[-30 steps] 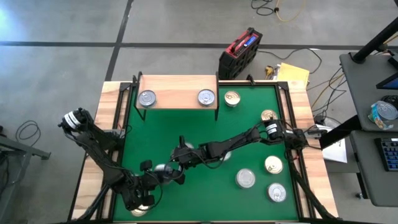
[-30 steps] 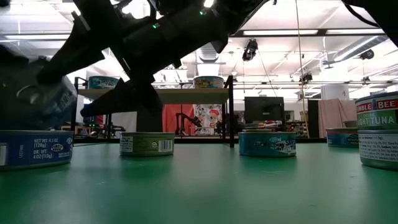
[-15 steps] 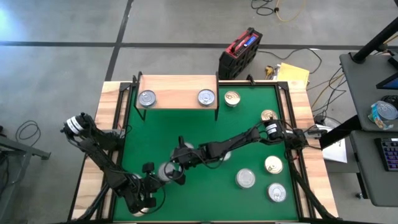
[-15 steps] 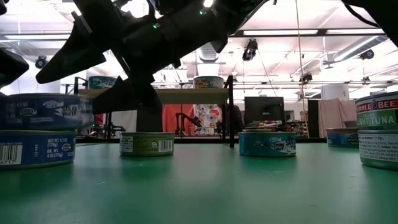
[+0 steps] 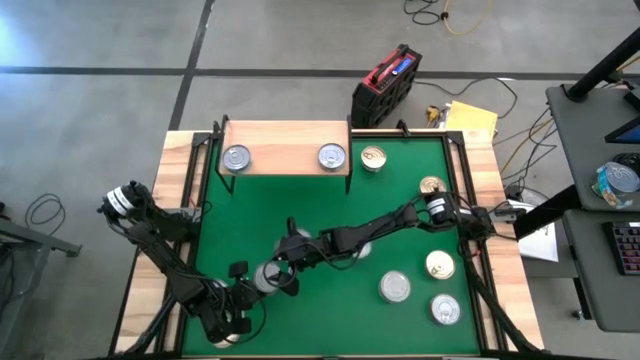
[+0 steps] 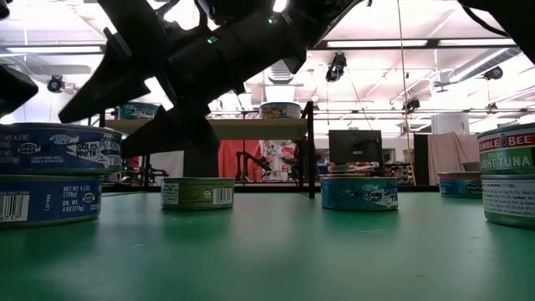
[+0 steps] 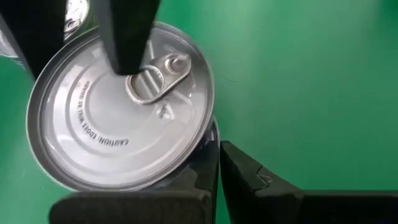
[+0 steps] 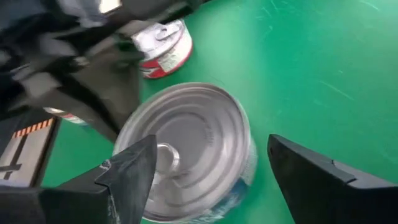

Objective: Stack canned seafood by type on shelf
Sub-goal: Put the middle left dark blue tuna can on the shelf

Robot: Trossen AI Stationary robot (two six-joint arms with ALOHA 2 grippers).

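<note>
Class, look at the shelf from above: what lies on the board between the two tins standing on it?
Nothing. In the high view the shelf shows bare wood between the left tin and the right tin.

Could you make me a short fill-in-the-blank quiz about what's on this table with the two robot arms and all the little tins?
1. The mat covering the table is ____ in colour.
2. The wooden shelf has ____ tins standing on top of it.
3. The right hand has its fingers ____ on either side of a silver-topped tin.
4. In the low view, at the picture's left edge, one blue tin sits ____ another blue tin.

Missing words: green; two; open; on top of
</note>
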